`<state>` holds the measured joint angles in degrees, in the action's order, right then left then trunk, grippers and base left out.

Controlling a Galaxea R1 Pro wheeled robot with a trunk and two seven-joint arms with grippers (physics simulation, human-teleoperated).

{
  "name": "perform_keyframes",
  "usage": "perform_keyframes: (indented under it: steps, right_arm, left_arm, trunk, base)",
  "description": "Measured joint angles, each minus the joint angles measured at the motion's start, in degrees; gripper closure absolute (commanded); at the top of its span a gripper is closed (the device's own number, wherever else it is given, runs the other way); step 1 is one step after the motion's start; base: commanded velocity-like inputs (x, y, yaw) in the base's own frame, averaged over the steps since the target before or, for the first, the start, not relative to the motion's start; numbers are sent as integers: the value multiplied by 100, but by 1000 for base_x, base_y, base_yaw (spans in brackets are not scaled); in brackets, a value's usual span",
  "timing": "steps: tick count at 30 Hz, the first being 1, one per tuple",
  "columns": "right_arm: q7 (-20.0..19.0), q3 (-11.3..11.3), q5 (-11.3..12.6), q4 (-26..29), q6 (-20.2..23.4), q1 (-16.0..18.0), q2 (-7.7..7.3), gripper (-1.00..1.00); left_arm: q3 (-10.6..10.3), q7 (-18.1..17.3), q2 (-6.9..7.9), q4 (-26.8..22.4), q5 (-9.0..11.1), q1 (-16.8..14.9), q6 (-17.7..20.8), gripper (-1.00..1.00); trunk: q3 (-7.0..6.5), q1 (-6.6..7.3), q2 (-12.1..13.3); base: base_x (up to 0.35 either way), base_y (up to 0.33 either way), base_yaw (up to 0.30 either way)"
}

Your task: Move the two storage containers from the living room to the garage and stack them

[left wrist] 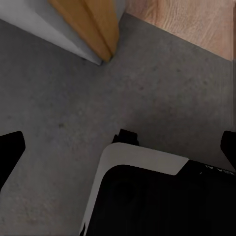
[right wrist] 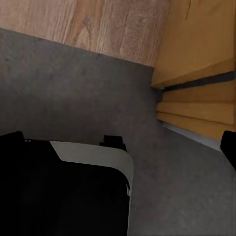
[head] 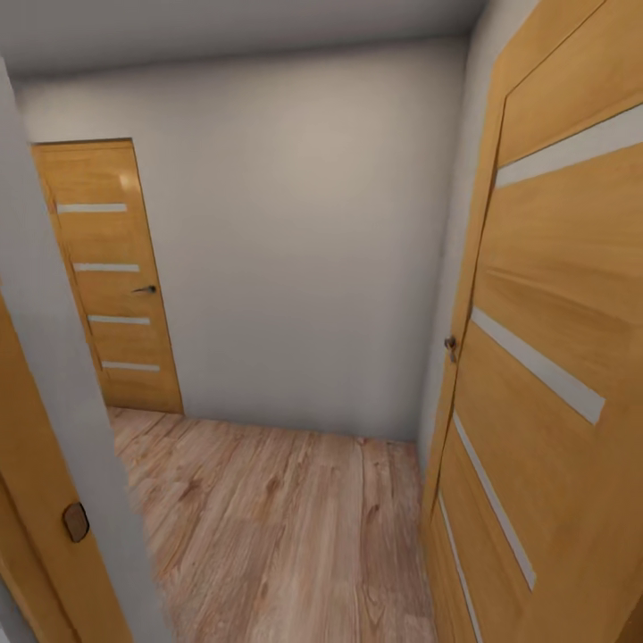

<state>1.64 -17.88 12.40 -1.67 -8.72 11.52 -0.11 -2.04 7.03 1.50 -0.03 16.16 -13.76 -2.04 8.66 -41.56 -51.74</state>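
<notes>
Floor (left wrist: 59,113) of dark grey speckled concrete lies below both wrist cameras, meeting pale wood planks (right wrist: 88,24) at a straight seam. The left hand (left wrist: 118,150) is spread wide, its dark fingertips (left wrist: 10,152) at opposite edges of the frame; the right hand (right wrist: 120,142) looks spread likewise. Tiny pale marks on the robot's black, white-edged base (left wrist: 147,196) are too small to read. Ahead, a grey-white wall (head: 304,232) fills the centre, with a honey-wood door (head: 112,277) at left and another door (head: 545,357) at right.
</notes>
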Motion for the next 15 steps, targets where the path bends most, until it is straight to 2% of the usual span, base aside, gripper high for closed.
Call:
perform_keyframes:
  steps: [15]
  right_arm:
    - [-2, 0, 0, 0, 0, 0, 0, -100]
  left_arm:
    - [-1, 0, 0, 0, -3, 0, -2, -100]
  trunk:
    - [0, 0, 0]
  base:
    - [306, 0, 0]
